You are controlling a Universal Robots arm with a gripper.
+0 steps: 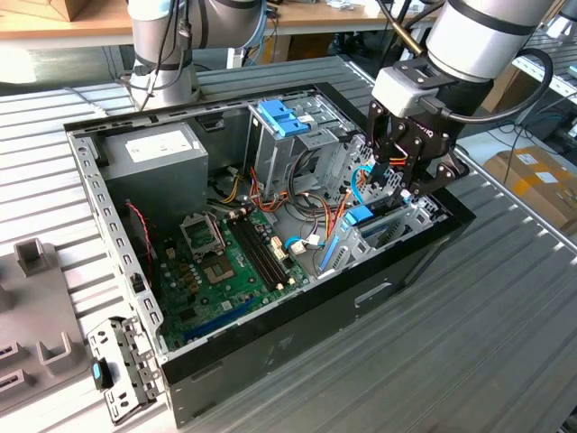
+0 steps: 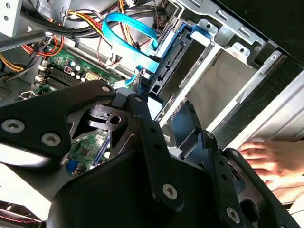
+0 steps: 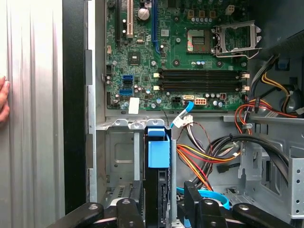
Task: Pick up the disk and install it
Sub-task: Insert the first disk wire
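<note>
Blue-framed disk (image 3: 158, 154) stands on edge in the drive bay (image 3: 118, 159), flanked by spread fingers (image 3: 127, 211), a gap beside one.

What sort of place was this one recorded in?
Likely a robotics lab workbench: an open desktop PC case with exposed motherboard sits on a ribbed metal table, a robot arm reaches in, and a cardboard box lies nearby.

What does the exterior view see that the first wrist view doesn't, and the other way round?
The exterior view gives the pale robot arm and a loose metal bracket beside the case. The first wrist view gives a person's hand beside the case. Both share the green motherboard and the disk in its light-blue carrier.
</note>
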